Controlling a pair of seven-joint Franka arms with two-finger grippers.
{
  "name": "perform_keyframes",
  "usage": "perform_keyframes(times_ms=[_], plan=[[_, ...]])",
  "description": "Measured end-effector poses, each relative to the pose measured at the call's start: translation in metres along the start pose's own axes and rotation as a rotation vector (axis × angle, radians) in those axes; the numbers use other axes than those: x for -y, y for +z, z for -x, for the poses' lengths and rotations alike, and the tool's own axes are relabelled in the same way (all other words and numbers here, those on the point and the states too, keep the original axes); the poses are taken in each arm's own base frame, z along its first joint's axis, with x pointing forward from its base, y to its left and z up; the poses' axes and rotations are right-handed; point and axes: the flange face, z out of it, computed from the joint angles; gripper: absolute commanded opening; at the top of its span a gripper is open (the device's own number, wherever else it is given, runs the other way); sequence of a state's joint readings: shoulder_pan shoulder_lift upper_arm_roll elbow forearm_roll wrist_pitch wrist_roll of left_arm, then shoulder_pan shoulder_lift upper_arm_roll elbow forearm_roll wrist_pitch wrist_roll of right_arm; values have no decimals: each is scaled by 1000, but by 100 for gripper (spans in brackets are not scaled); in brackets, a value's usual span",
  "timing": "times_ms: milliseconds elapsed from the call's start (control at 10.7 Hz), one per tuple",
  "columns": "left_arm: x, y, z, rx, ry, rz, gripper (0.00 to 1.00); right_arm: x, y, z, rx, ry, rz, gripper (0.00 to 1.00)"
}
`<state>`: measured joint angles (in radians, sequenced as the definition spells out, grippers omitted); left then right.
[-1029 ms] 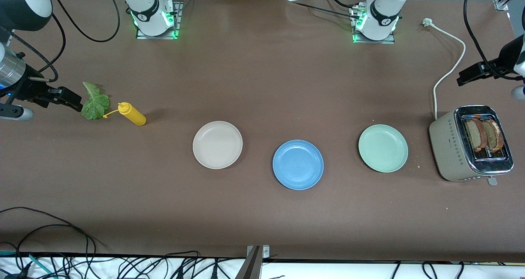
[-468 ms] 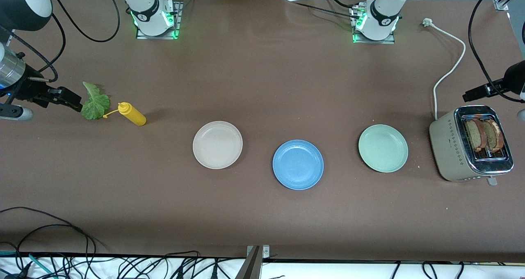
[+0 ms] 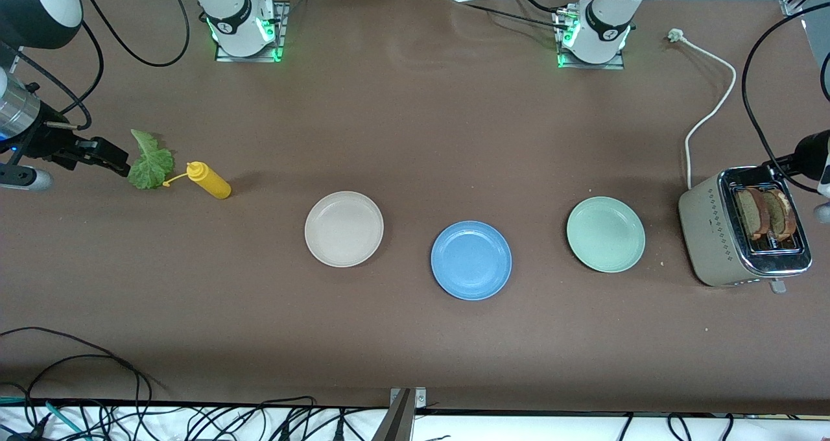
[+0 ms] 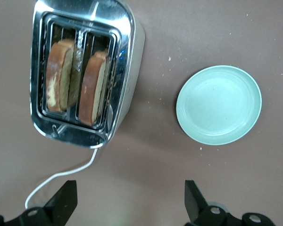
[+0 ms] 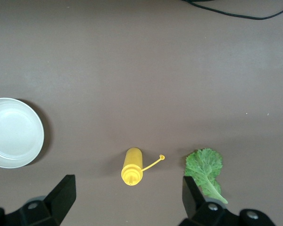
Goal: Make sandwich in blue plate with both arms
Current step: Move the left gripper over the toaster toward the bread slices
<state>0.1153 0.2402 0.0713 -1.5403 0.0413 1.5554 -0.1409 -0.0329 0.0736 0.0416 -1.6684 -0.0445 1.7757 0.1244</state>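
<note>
The brown desk (image 3: 415, 136) carries all items, none stacked on another. Both arm bases are fixed along the desk edge farthest from the front camera.

Toaster (image 3: 746, 230): beige body with chrome top, standing at the left arm's end of the desk. Two slices of brown bread (image 3: 766, 213) stand upright in its two slots, one per slot. Its white cord (image 3: 707, 113) runs across the desk, away from the front camera, to an unconnected plug.

Plates: three in a row across the middle of the desk, well apart from one another. The blue plate (image 3: 471, 260) is the middle one and sits slightly nearer the front camera than the others; nothing lies on it. The mint-green plate (image 3: 605, 234) sits toward the toaster, the cream-white plate (image 3: 343, 229) toward the right arm's end. Both are bare.

Left pincer (image 4: 131, 200): in the air over the desk just beside the toaster, fingers spread wide, holding nothing.

Right pincer (image 5: 127, 197): over the right arm's end of the desk, just by the lettuce, fingers spread wide, holding nothing.

Lettuce leaf (image 3: 150, 161): flat on the desk at the right arm's end.

Yellow squeeze bottle (image 3: 209, 179): standing upright just beside the lettuce, cap off on its tether.
</note>
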Motion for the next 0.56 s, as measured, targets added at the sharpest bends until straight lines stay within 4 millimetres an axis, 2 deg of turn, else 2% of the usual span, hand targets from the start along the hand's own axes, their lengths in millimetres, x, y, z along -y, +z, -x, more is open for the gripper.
perform_keyframes(times_ms=[187,562], plan=[[2,14,-15,-17,74,-33,100,0,0,0,0,0,0,100],[10,34,-38,-55,98,-65,100,0,0,0,0,0,0,100]])
